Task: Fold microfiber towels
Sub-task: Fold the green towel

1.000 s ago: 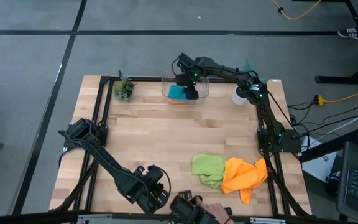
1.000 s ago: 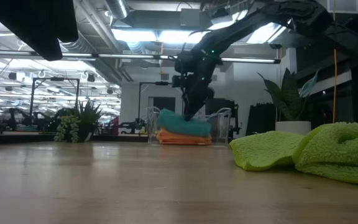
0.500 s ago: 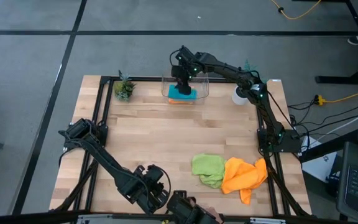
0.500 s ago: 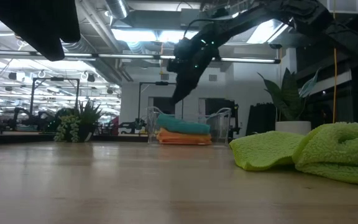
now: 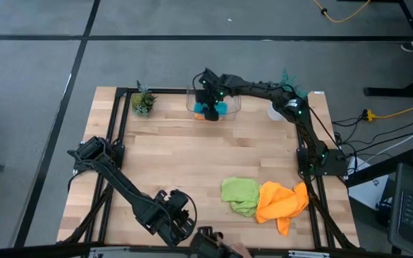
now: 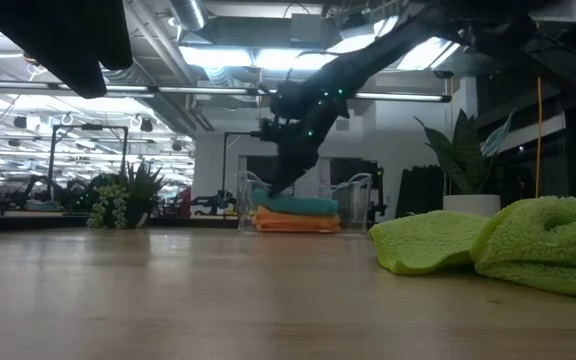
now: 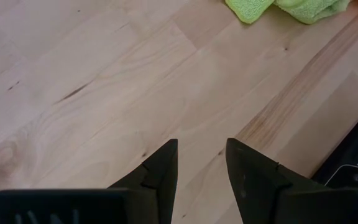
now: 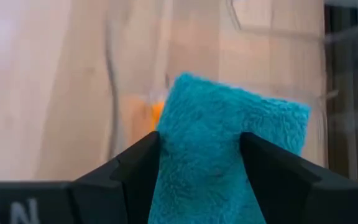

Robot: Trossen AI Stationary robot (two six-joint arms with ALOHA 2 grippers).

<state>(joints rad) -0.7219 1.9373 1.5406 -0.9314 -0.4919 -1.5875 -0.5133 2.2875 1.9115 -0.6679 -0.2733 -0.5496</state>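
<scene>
Teal-blue fuzzy folded microfiber towel (image 8: 229, 143) lies atop a folded orange towel (image 6: 293, 223) inside the clear plastic bin (image 5: 234, 100) at the table's far edge. The right gripper (image 5: 208, 109) hovers above it, fingers spread, holding nothing. Near right, a crumpled lime-green towel (image 5: 239, 195) touches a rumpled orange towel (image 5: 284, 203). The left gripper (image 7: 201, 163) waits parted near the front edge.

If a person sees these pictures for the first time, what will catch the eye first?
Probably the bright heap at the table's near right: a lime green towel lying crumpled against an orange towel. Next, the right end effector reaching over the clear bin at the far edge, where a folded teal towel lies on an orange one.
</scene>
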